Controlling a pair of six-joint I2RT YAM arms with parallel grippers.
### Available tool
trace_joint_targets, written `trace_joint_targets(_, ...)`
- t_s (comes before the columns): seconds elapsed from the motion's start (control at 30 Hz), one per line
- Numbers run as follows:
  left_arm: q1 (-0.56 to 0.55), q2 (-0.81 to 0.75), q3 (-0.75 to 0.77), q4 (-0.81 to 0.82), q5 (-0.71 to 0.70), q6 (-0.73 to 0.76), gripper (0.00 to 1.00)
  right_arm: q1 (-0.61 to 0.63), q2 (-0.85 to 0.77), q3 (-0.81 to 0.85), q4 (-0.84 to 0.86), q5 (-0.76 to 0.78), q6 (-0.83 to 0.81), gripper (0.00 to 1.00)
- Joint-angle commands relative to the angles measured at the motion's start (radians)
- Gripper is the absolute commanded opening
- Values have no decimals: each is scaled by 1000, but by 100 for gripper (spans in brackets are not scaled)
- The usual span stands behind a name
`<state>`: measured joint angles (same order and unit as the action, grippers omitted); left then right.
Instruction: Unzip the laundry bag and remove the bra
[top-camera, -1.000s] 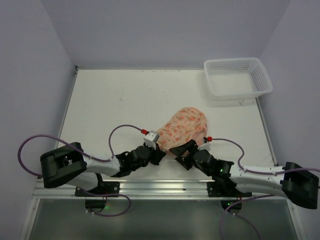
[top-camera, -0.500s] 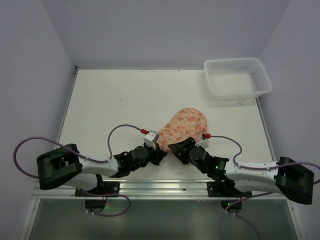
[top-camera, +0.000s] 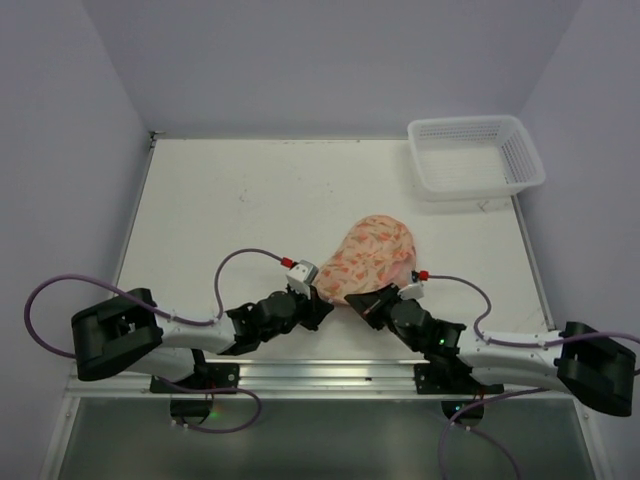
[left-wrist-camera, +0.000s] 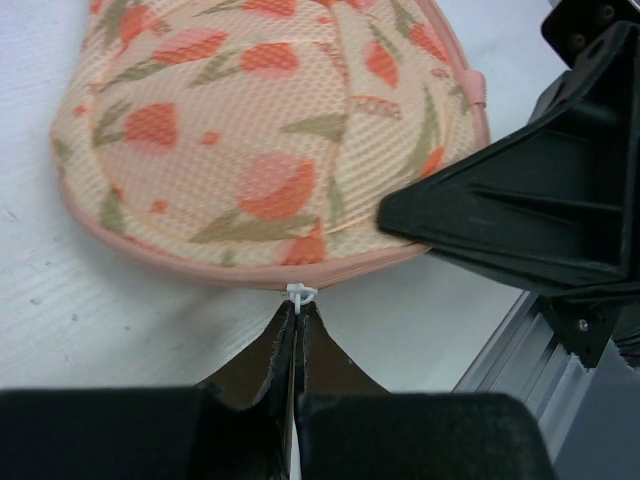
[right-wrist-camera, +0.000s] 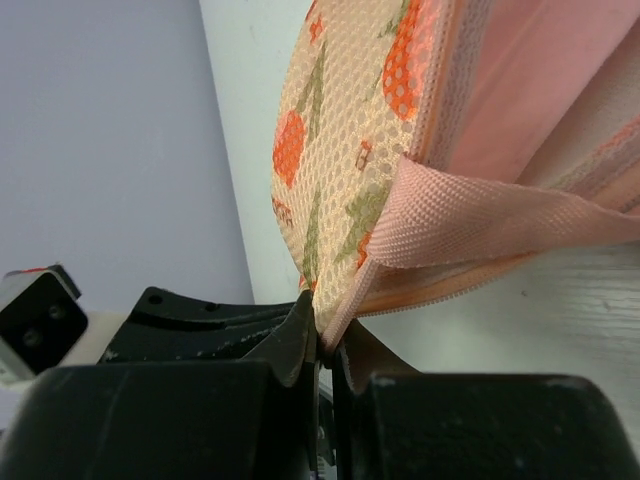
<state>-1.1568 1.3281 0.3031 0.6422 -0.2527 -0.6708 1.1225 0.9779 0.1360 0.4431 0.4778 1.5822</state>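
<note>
Stretching across the overhead view is the flat white surface (top-camera: 230, 200), and in its far right corner sits the white plastic lattice basket (top-camera: 476, 156), well apart from the action. Nearer the front edge, a little right of centre, lies the soft dome-shaped laundry bag (top-camera: 372, 255), cream-peach mesh fabric with an orange-pink print and pink trim, rounded side up. Both arms meet at its near edge. The left gripper (left-wrist-camera: 297, 318) comes in from the left, low over the surface, its black fingers (left-wrist-camera: 270, 360) clenched tight together right at the bag's pink rim. The right gripper (right-wrist-camera: 322, 335) comes in from the right, fingers pressed together too, grasping a pink woven strap (right-wrist-camera: 480, 225) that runs from the bag's edge down between the tips. And smallest of all, a tiny white zip tab (left-wrist-camera: 300, 293) pokes out from the left fingertips, touching the pink trim, so that side is pinched on it.
</note>
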Motion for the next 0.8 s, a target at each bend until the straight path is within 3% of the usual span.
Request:
trace_joint_targets(0.0,38,-36,-41,22,-4,5,0,-38,-131,-81,-25,45,-79,0)
trace_joint_targets(0.3,77,-82,-59,-1,-3,16,0,-110,-405,-124,-138,-82,-204,0)
trace_joint_targets(0.77,166,-112,-73,-36,35,62,0,-173,-596,-230,-250,-179,-232,0)
